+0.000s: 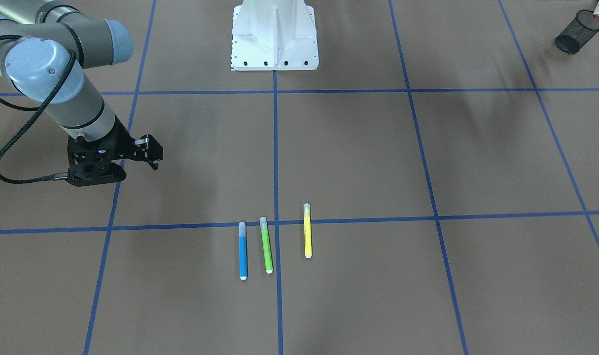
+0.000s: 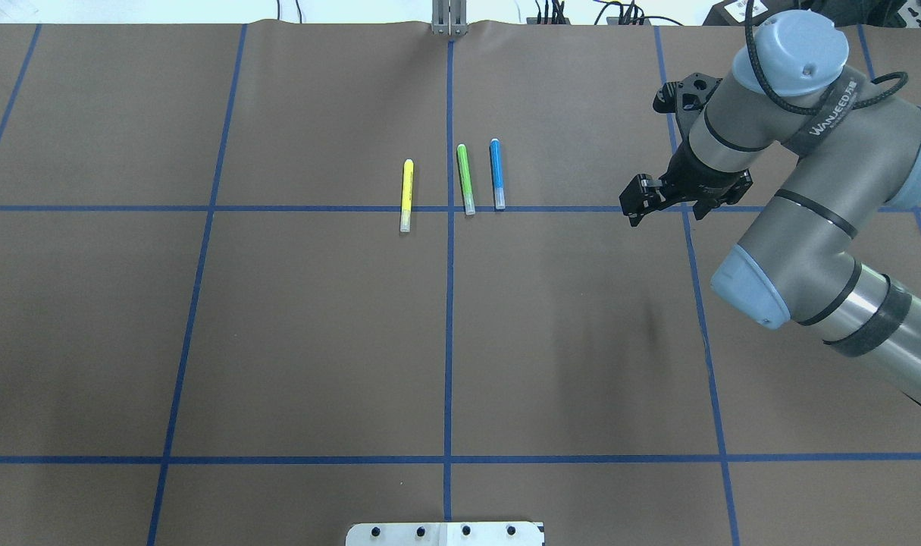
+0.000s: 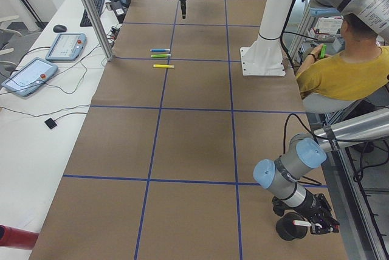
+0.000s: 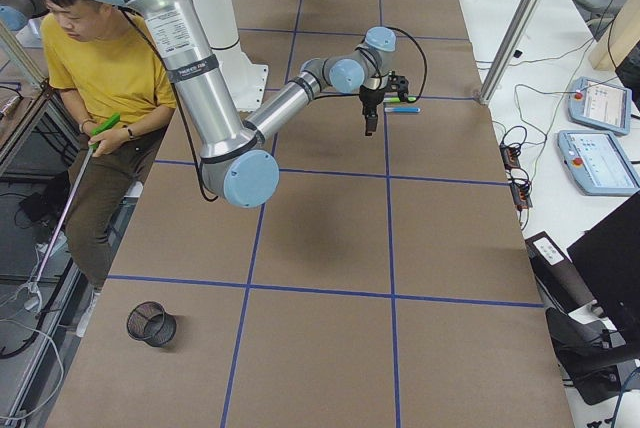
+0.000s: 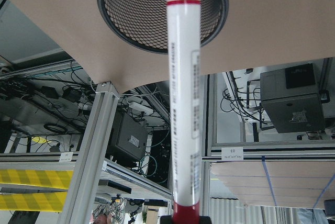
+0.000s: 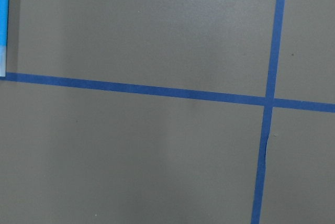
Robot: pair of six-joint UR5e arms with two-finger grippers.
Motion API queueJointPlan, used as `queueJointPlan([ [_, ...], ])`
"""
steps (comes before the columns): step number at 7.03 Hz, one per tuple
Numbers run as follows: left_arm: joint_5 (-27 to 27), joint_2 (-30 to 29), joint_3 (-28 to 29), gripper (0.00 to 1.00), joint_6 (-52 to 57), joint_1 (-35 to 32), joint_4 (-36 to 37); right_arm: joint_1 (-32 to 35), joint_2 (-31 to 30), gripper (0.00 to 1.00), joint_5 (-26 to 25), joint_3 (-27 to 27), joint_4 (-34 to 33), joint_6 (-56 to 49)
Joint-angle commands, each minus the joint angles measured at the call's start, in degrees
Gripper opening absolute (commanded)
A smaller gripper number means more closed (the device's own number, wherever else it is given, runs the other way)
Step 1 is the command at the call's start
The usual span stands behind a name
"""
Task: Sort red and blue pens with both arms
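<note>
At the table's (image 2: 278, 341) left corner on the robot's side, left gripper (image 3: 316, 223) clamps the red pen (image 5: 184, 103), tip aimed into the mesh cup (image 5: 120, 20); I'd centre it over the mouth before releasing, while the blue pen (image 2: 497, 173) lies near the far edge's middle, right gripper (image 2: 640, 201) well apart, opening unclear to me.

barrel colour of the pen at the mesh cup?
Pen: white barrel, red at both ends; left wrist view shows it best.

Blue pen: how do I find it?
On the brown table, find the blue tape line down the middle. Far along it lie the yellow pen, green pen and blue pen side by side; the blue pen is the end one beside green.
</note>
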Motion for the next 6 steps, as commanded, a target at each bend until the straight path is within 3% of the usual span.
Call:
queueJointPlan([
  [1, -1.61, 0.31, 1.88, 0.0, 0.31, -0.08, -1.93, -0.62, -1.5, 1.0, -0.01, -0.09, 4.25, 2.05],
  [6, -5.67, 0.23, 1.97, 0.0, 0.57, -0.08, -2.28, -0.8, -1.41, 1.0, -0.01, -0.09, 4.26, 2.15],
])
